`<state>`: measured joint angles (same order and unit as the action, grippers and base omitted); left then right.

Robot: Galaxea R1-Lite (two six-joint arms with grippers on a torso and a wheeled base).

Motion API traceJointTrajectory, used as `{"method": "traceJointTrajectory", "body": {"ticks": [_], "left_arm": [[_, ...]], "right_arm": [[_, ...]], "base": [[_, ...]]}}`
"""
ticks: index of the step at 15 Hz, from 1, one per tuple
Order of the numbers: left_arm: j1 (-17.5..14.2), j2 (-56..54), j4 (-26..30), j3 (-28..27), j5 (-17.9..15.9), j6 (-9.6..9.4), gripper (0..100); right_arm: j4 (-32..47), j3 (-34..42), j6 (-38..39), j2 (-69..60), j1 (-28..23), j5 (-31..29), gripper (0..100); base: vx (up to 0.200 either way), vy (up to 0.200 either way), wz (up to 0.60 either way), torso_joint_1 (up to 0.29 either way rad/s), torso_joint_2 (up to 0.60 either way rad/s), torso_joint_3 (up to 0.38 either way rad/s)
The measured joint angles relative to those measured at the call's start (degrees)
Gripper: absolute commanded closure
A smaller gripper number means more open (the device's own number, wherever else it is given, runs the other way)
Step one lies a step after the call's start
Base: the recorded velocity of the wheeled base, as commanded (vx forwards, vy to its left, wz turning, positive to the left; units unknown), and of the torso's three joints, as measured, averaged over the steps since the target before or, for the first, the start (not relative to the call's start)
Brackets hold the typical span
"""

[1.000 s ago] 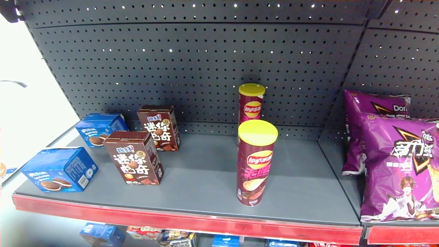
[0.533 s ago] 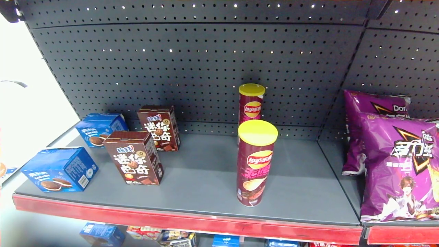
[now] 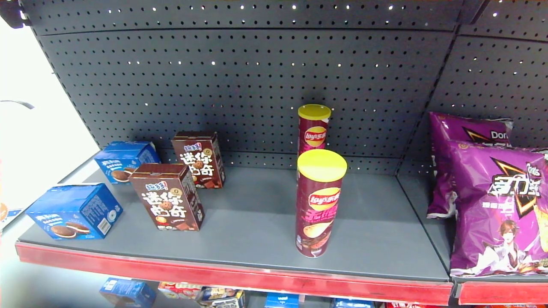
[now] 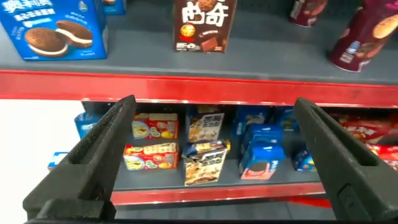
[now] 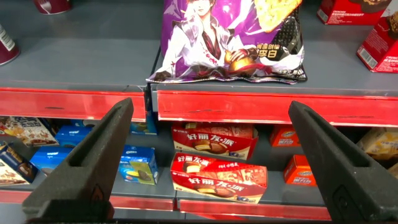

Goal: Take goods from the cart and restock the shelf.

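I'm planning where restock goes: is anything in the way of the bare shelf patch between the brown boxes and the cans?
Nothing visible does. The grey shelf between the front brown box and the front can lies bare from the red front edge back to the pegboard.

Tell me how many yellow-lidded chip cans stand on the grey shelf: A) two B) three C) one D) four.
A: a front can stands near the edge of the shelf and a rear can stands behind it by the pegboard, both upright with yellow lids.
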<state>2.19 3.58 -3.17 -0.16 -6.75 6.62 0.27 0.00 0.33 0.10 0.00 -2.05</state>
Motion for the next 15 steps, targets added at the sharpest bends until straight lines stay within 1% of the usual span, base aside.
{"method": "traceJointTrajectory", "body": {"ticks": [1, 2, 3, 4, 5, 6, 7, 9, 11, 15], "left_arm": [[-0.6, -0.3, 0.7, -0.3, 0.4, -0.94, 0], [-1.5, -1.0, 1.9, -0.5, 0.9, -2.61, 0], [-2.0, -1.9, 2.7, -0.8, 3.3, -5.12, 0], [-2.2, -2.5, 3.0, -0.7, 8.8, -7.35, 0], [-2.3, -2.8, 3.1, -0.4, 11.3, -8.47, 0], [-2.4, -3.1, 3.2, -0.1, 11.2, -8.07, 0], [-2.4, -3.2, 3.3, 0.0, 10.6, -7.28, 0], [-2.4, -3.4, 3.2, 0.1, 9.1, -6.40, 0], [-2.4, -3.4, 3.2, 0.1, 9.1, -5.56, 0], [-2.4, -3.4, 3.2, 0.1, 9.1, -5.32, 0]], "right_arm": [[0.0, 0.0, 0.0, 0.0, 0.0, 0.0, 0], [0.0, 0.0, 0.0, 0.0, 0.0, 0.0, 0], [0.0, 0.0, 0.0, 0.0, 0.0, 0.0, 0], [0.0, 0.0, 0.0, 0.0, 0.0, 0.0, 0], [0.0, 0.0, 0.0, 0.0, 0.0, 0.0, 0], [0.0, 0.0, 0.0, 0.0, 0.0, 0.0, 0], [0.0, 0.0, 0.0, 0.0, 0.0, 0.0, 0], [0.0, 0.0, 0.0, 0.0, 0.0, 0.0, 0], [0.0, 0.0, 0.0, 0.0, 0.0, 0.0, 0], [0.0, 0.0, 0.0, 0.0, 0.0, 0.0, 0]], "base": [[0.000, 0.000, 0.00, 0.000, 0.00, 0.000], [0.000, 0.000, 0.00, 0.000, 0.00, 0.000], [0.000, 0.000, 0.00, 0.000, 0.00, 0.000], [0.000, 0.000, 0.00, 0.000, 0.00, 0.000], [0.000, 0.000, 0.00, 0.000, 0.00, 0.000], [0.000, 0.000, 0.00, 0.000, 0.00, 0.000], [0.000, 0.000, 0.00, 0.000, 0.00, 0.000], [0.000, 0.000, 0.00, 0.000, 0.00, 0.000], [0.000, 0.000, 0.00, 0.000, 0.00, 0.000], [0.000, 0.000, 0.00, 0.000, 0.00, 0.000]]}}
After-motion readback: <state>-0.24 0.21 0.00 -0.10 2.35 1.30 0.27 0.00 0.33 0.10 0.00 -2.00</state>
